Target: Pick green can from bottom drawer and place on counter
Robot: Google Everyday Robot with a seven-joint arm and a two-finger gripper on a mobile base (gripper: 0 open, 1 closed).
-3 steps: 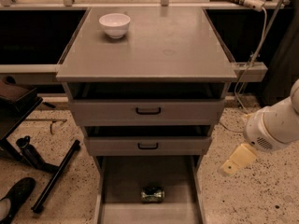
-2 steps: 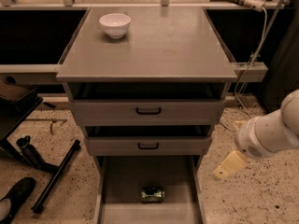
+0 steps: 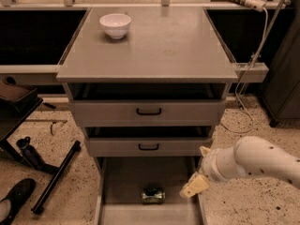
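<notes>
The green can [image 3: 153,195] lies on its side on the floor of the open bottom drawer [image 3: 126,177], near the drawer's front. My gripper [image 3: 196,182] hangs at the end of the white arm [image 3: 248,163], over the drawer's right edge, to the right of the can and slightly above it, not touching it. The counter [image 3: 154,50] is the grey cabinet top above the two upper drawers.
A white bowl [image 3: 115,25] stands at the counter's back left. The two upper drawers with black handles [image 3: 149,111] are slightly open. A black pole [image 3: 56,177] and a black shoe [image 3: 14,198] lie on the floor to the left. A cable [image 3: 243,88] hangs at the right.
My arm and gripper have moved left and down, from beside the cabinet to the right edge of the bottom drawer, closer to the can. The can has not moved.
</notes>
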